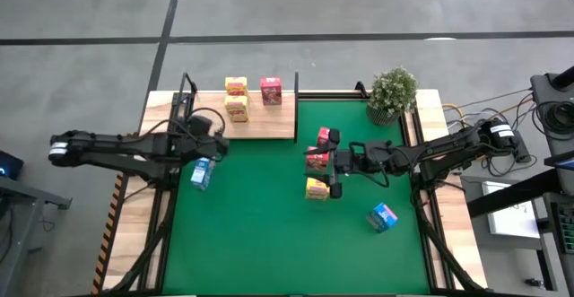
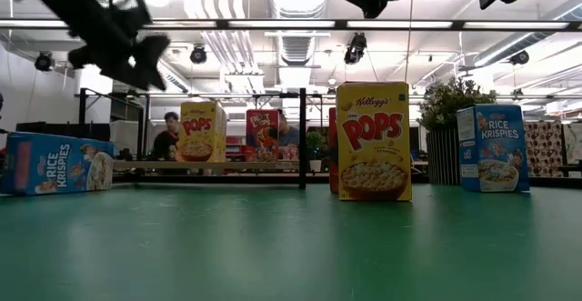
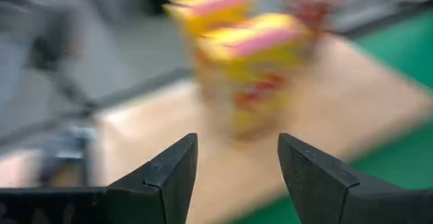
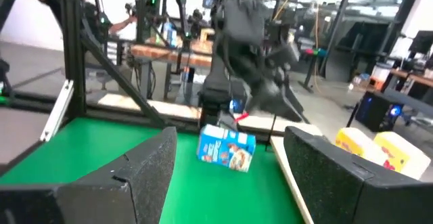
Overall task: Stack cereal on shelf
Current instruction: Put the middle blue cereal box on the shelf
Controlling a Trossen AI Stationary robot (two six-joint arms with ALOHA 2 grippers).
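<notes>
Two yellow cereal boxes (image 1: 236,98) and a pink one (image 1: 271,91) stand on the light-wood shelf (image 1: 269,125) at the far left. My left gripper (image 1: 219,148) hovers open over the shelf's near left corner, its fingers (image 3: 177,170) aimed at the yellow boxes (image 3: 254,61) and holding nothing. A blue box (image 1: 201,173) lies on its side on the green mat just below that gripper. My right gripper (image 1: 334,163) hangs open above two pink boxes (image 1: 319,149) and a yellow one (image 1: 316,189) standing mid-mat; nothing sits between its fingers (image 4: 145,173).
Another blue box (image 1: 383,216) stands on the mat at the near right. A potted plant (image 1: 393,95) sits at the far right corner. Black upright posts (image 1: 296,86) rise from the shelf's ends. Bare green mat (image 1: 260,234) stretches along the near side.
</notes>
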